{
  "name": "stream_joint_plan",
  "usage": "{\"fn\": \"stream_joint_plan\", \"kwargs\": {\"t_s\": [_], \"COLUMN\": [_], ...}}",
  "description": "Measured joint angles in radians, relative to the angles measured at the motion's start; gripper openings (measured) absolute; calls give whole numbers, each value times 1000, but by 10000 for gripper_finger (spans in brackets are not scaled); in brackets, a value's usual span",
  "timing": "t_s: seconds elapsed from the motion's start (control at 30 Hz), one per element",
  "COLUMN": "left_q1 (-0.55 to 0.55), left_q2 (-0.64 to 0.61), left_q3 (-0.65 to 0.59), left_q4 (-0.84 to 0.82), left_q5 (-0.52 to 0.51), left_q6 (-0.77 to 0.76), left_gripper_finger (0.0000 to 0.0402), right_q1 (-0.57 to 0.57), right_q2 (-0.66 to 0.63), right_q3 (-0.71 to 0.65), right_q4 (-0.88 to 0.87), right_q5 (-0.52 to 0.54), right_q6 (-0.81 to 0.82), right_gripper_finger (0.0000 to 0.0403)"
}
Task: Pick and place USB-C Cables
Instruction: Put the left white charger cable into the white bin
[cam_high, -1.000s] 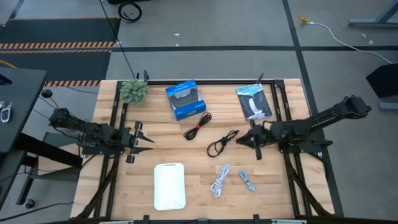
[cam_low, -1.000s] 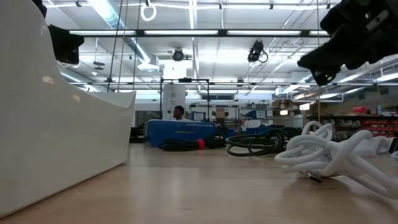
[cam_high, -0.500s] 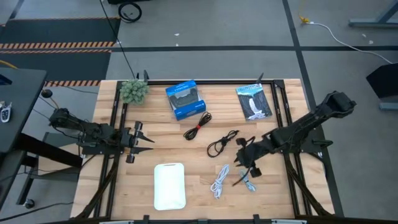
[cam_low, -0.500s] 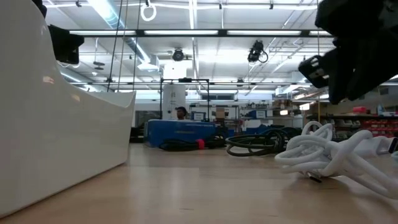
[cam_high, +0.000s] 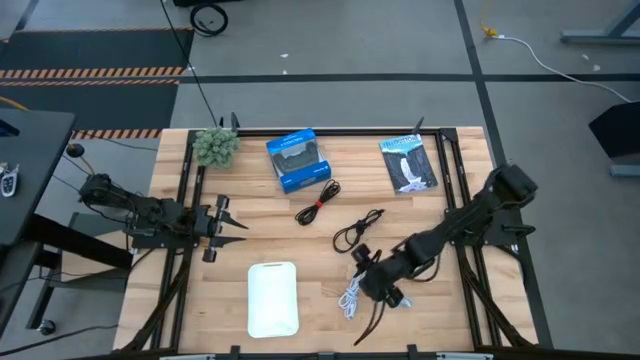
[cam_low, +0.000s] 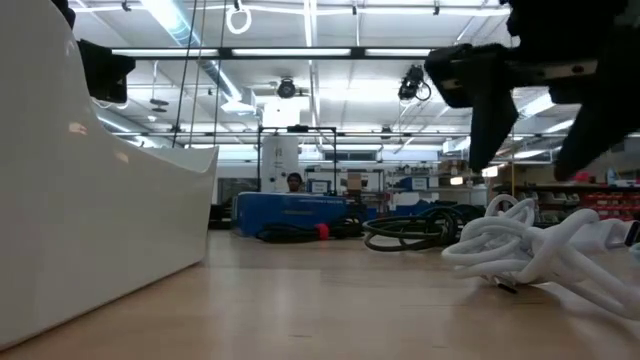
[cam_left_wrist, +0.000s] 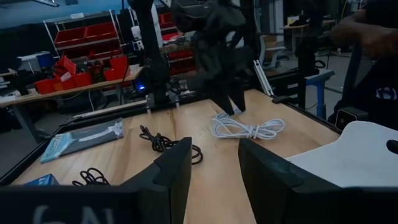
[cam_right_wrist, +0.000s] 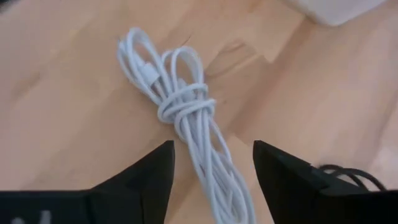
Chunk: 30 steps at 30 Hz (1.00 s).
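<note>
The white cable bundle (cam_high: 350, 297) (cam_right_wrist: 180, 106) lies flat on the table near its front edge, right of a white tray (cam_high: 273, 298). My right gripper (cam_high: 365, 283) (cam_low: 540, 140) hangs open just above it, one finger on either side, touching nothing. A plain black cable (cam_high: 355, 232) lies mid-table. A black cable with a red tie (cam_high: 318, 200) lies farther back. The grey cable is hidden under my right arm. My left gripper (cam_high: 232, 228) waits open at the table's left side.
A blue box (cam_high: 298, 160) and a flat packet (cam_high: 408, 163) lie along the far edge, with a small green plant (cam_high: 215, 146) at the far left corner. Black frame rails (cam_high: 185, 190) run along both sides of the table.
My right gripper has swung from the right-middle of the table toward the near edge and leftward, ending over the white cable bundle. Its fingers have opened on the way. The cables have stayed where they were.
</note>
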Motion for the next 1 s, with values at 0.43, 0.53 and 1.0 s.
{"fn": "stream_joint_plan", "kwargs": {"t_s": [0.43, 0.53, 1.0], "left_q1": [0, 0, 0], "left_q2": [0, 0, 0], "left_q3": [0, 0, 0], "left_q4": [0, 0, -1], "left_q5": [0, 0, 0], "left_q6": [0, 0, 0], "left_gripper_finger": [142, 142, 142], "right_q1": [0, -1, -1], "right_q2": [229, 245, 205], "right_q3": [212, 216, 217], "right_q4": [-196, -201, -154], "right_q5": [17, 38, 66], "right_q6": [-151, -186, -216], "right_gripper_finger": [171, 137, 21]}}
